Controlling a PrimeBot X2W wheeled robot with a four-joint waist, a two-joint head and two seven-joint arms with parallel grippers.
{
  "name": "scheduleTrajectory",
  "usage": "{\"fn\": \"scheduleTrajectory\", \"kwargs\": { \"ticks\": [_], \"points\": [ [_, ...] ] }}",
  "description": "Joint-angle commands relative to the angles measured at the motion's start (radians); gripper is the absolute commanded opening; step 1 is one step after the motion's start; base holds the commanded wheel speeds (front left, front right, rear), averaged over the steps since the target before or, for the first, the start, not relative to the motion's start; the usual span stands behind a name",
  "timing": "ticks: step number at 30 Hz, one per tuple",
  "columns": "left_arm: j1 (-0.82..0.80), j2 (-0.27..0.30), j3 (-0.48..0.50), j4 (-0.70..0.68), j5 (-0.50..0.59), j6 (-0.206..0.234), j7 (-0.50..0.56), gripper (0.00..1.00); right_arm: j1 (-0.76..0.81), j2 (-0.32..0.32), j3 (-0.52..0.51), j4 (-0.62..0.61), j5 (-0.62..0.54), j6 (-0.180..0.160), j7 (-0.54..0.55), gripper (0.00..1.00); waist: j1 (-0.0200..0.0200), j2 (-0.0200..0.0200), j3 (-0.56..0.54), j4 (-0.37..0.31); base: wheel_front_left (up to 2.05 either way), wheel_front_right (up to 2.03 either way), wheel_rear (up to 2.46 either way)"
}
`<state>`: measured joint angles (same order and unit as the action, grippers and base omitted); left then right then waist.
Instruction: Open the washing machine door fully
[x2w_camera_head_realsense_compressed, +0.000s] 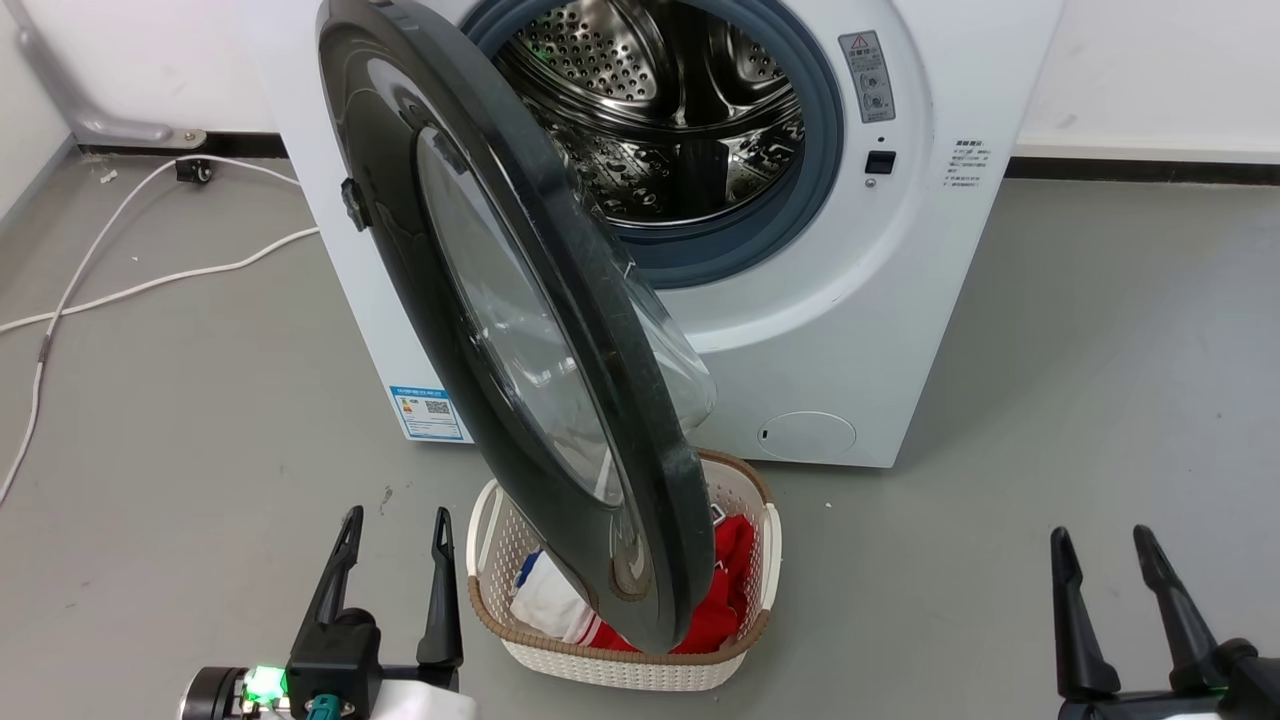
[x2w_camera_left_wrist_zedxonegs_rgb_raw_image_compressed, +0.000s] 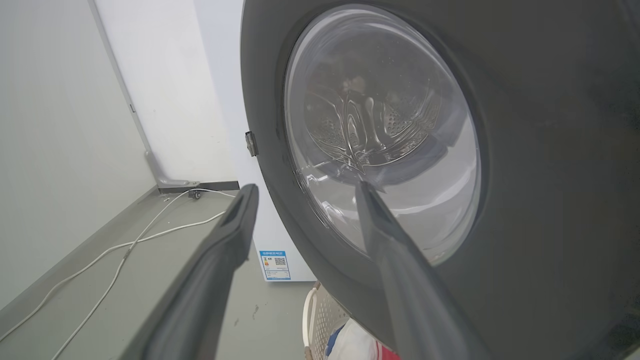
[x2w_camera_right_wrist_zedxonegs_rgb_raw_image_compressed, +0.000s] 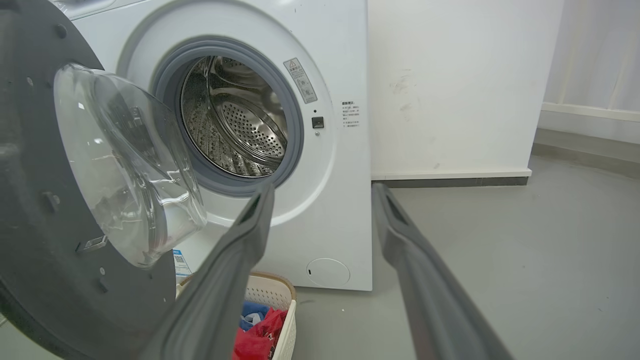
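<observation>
Both pincers wide and empty; door swung out from the machine

The left pincer (x2w_camera_head_realsense_compressed: 397, 512) sits low with fingers spread, gripping nothing, just left of the laundry basket (x2w_camera_head_realsense_compressed: 620, 668); the right pincer (x2w_camera_head_realsense_compressed: 1100, 533) is likewise wide and empty, well apart over the grey floor (x2w_camera_head_realsense_compressed: 1100, 350); the washing machine door (x2w_camera_head_realsense_compressed: 560, 330) hangs from the left side of the washing machine (x2w_camera_head_realsense_compressed: 850, 330), swung out, its lower rim over the basket's red and white clothes; behind it the steel drum (x2w_camera_head_realsense_compressed: 660, 110) lies exposed; a white cable (x2w_camera_head_realsense_compressed: 150, 285) trails at left.
</observation>
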<state>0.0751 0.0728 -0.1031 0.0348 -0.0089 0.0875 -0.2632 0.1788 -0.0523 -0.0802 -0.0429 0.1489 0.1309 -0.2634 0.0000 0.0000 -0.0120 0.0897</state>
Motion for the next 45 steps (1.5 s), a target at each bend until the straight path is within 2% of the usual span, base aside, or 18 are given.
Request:
{"fn": "scheduleTrajectory", "kwargs": {
  "ticks": [1,7,8,9,10,15,18,26,31,37,45],
  "points": [
    [0.007,0.003,0.0,-0.001,0.001,-0.001,-0.002,1.0,0.013,0.003,0.004,-0.001,0.002,0.0,-0.002,1.0,0.0,0.0,0.0,0.0,0.0,0.0,0.0],
    [0.01,0.0,0.004,0.007,-0.008,0.004,-0.002,1.0,0.02,0.003,0.01,0.005,0.01,0.0,-0.002,1.0,0.0,0.0,-0.001,0.001,0.0,0.0,0.0],
    [0.01,-0.001,0.005,0.008,-0.011,0.004,-0.002,0.97,0.02,0.003,0.01,0.006,0.009,0.0,-0.002,1.0,0.0,0.0,-0.001,0.002,0.0,0.0,0.0],
    [0.008,-0.001,0.008,0.004,-0.007,0.01,-0.002,0.29,0.02,0.003,0.01,0.007,0.007,0.0,-0.002,1.0,0.0,0.0,-0.002,0.002,0.0,0.0,0.0],
    [0.008,-0.001,0.008,0.004,-0.003,0.011,-0.002,0.0,0.019,0.003,0.008,0.007,0.008,0.0,-0.002,1.0,0.0,0.0,-0.002,0.003,0.0,0.0,0.0],
    [0.009,0.0,0.013,0.014,-0.007,0.007,-0.002,0.0,0.017,0.003,-0.001,0.016,0.022,0.0,-0.002,1.0,0.0,0.0,-0.007,0.006,0.0,0.0,0.0],
    [-0.007,0.007,0.024,-0.006,0.003,0.022,-0.002,0.0,0.016,0.003,-0.004,0.021,0.023,0.0,-0.002,1.0,0.0,0.0,-0.01,0.008,0.0,0.0,0.0],
    [-0.048,0.049,0.044,-0.165,0.036,0.054,-0.002,0.0,0.025,0.002,-0.012,0.039,0.027,0.0,-0.002,1.0,0.0,0.0,-0.019,0.012,0.0,0.0,0.0],
    [-0.078,0.083,0.022,-0.294,0.064,0.062,-0.002,0.0,0.028,0.002,-0.013,0.044,0.024,0.0,-0.002,1.0,0.0,0.0,-0.024,0.011,0.0,0.0,0.0],
    [-0.113,0.111,-0.06,-0.4,0.092,0.034,-0.002,0.0,0.033,0.002,-0.013,0.04,0.015,0.0,-0.002,1.0,0.0,0.0,-0.03,0.006,0.0,0.0,0.0],
    [-0.185,0.12,-0.221,-0.433,0.113,-0.054,-0.002,0.0,0.038,0.002,-0.002,0.038,0.01,0.0,-0.002,1.0,0.0,0.0,-0.034,-0.008,0.0,0.0,0.0]
  ]
}}
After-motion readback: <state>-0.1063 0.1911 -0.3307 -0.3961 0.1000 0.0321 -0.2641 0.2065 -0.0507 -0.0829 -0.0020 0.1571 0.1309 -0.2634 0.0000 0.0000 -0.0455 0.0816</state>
